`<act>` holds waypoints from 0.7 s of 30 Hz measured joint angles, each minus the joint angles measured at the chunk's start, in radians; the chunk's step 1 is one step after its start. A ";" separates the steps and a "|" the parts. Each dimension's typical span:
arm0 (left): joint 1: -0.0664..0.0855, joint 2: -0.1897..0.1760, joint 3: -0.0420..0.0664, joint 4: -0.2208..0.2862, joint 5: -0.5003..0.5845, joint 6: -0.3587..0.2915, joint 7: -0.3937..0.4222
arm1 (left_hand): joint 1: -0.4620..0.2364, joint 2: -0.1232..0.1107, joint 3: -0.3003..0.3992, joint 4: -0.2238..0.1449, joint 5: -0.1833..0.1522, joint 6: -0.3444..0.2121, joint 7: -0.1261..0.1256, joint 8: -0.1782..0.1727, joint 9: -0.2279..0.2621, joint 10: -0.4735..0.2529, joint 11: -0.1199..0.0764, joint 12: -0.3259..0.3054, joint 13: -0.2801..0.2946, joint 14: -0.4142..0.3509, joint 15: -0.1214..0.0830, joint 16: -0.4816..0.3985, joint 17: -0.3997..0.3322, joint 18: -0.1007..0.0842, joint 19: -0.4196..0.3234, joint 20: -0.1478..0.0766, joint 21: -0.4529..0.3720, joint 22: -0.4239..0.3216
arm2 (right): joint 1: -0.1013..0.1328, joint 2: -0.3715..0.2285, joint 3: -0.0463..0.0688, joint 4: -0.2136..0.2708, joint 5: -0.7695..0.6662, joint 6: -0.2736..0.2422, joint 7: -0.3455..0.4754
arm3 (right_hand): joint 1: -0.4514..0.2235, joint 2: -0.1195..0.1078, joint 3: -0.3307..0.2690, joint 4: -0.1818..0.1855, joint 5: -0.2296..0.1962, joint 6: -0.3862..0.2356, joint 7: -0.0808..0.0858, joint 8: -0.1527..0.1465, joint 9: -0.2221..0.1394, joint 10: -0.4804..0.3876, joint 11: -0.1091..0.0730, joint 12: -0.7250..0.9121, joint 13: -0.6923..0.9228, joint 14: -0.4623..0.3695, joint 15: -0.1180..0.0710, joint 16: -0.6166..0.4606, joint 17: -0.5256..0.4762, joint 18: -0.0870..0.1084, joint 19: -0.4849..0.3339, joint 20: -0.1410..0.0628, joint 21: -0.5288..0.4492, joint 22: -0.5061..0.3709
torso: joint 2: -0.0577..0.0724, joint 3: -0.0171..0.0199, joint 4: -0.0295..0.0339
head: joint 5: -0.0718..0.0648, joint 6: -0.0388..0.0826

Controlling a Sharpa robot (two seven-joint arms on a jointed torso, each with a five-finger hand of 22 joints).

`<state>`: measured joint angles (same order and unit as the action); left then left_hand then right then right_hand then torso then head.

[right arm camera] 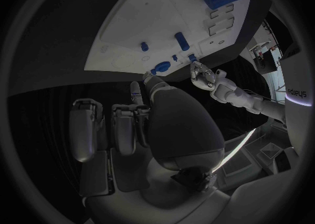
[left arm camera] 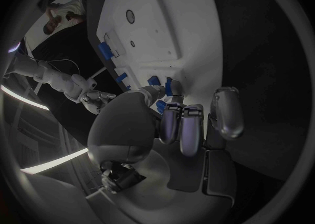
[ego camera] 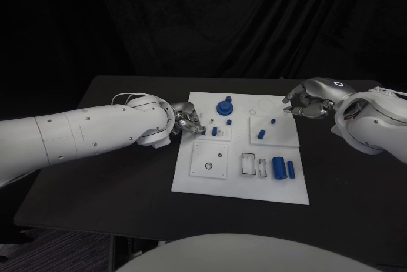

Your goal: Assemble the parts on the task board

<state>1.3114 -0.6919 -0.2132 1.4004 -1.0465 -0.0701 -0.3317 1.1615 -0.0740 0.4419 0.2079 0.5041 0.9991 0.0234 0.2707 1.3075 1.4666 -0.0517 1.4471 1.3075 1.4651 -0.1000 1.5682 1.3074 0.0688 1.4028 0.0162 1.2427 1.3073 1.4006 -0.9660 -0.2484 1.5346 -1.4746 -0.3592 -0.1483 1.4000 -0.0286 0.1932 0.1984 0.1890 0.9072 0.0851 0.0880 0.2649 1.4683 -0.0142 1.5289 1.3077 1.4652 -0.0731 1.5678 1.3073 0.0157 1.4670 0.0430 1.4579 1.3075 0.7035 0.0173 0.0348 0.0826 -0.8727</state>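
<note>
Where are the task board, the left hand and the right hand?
task board (ego camera: 246, 187): head view, bare white surface near its front edge.
left hand (ego camera: 188, 122): head view, fingers at the board's left edge.
right hand (ego camera: 307, 101): head view, middle of the hand.

We saw dim light throughout; the flat white plastic task board (ego camera: 242, 184) stood brightest, while wrist pictures bent strongly toward their dark rims.

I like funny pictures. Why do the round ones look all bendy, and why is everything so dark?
In both wrist views a fisheye lens curves the straight edges of the task board, and each hand, like the left hand, looms big. In the head view the black table and dark backdrop swallow light, so the white board stands out.
</note>
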 measured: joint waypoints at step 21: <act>-0.001 0.003 0.003 -0.005 -0.001 0.017 -0.001 | -0.006 0.006 -0.011 -0.001 -0.048 0.001 0.002 -0.019 0.000 0.000 0.000 -0.007 0.000 0.000 0.000 0.000 0.000 0.000 -0.006 -0.001 -0.014 0.001 | -0.001 0.001 0.000 0.000 0.000 0.001 0.000 | 0.000 0.000 0.003 -0.003 0.000 0.000 0.000 0.000 0.000 0.000 0.000 -0.003 0.000 0.000 0.000 0.000 0.000 0.000 0.000 0.000 0.000 0.000 | 0.001 0.0003 -0.0005 | 0.004 0.000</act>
<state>1.3100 -0.6886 -0.2097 1.3951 -1.0473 -0.0535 -0.3325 1.1557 -0.0684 0.4310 0.2072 0.4562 1.0002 0.0252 0.2517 1.3075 1.4666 -0.0516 1.4403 1.3075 1.4651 -0.1000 1.5682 1.3074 0.0688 1.3969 0.0148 1.2288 1.3081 1.3998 -0.9648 -0.2484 1.5343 -1.4746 -0.3580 -0.1485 1.3999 -0.0287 0.1960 0.1956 0.1890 0.9072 0.0852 0.0880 0.2651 1.4683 -0.0142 1.5255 1.3079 1.4652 -0.0731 1.5678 1.3073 0.0157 1.4670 0.0430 1.4579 1.3074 0.7041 0.0175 0.0343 0.0865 -0.8727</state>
